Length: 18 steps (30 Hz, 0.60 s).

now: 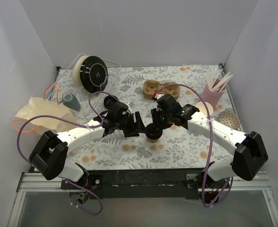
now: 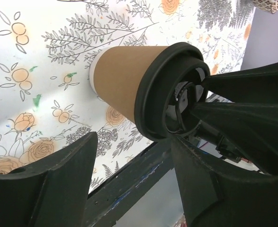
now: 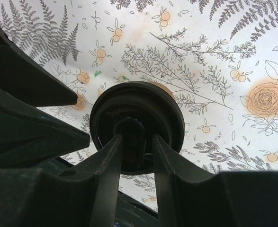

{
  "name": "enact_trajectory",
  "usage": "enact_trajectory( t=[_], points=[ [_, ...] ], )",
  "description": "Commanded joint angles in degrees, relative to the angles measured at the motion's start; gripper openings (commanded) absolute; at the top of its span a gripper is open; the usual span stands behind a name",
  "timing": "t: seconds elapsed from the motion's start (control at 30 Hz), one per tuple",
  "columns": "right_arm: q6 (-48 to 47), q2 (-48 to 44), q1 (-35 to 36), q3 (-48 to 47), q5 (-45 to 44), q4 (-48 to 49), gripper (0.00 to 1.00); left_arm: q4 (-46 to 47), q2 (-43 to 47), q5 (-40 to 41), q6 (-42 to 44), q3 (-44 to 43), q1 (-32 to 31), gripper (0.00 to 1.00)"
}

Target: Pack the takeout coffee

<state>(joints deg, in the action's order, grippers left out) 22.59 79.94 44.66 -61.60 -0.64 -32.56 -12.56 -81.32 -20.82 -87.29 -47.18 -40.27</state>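
While the upright, lid-up coffee cup (image 1: 153, 137) is faced from nine o'clock by the open-jawed left gripper (image 1: 139, 128), the right gripper (image 3: 136, 139) is part open, not clamped.

place: lab test cell | evidence: white enclosure walls (image 1: 129, 33), floral-cloth table (image 1: 129, 151), aluminium frame rail (image 1: 252, 185)

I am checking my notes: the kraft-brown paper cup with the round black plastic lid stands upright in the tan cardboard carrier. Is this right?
Not quite. The kraft-brown paper cup stands upright on the flowered tablecloth. The top view shows the tan cardboard carrier apart, behind it.
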Motion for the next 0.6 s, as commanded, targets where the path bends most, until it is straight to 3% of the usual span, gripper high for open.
enact_trajectory(
  t=[0.0, 0.57],
  points=[
    [0.8, 2.9, 0.2, 2.7, -0.8, -3.6, 0.41, 2.8, -0.2, -1.0, -1.6, 1.1, -0.5, 0.62],
    [1.1, 3.6, 0.2, 2.9, -0.2, -3.2, 0.41, 3.8, 2.8, -1.2, -3.7, 4.3, -1.6, 0.56]
  ],
)
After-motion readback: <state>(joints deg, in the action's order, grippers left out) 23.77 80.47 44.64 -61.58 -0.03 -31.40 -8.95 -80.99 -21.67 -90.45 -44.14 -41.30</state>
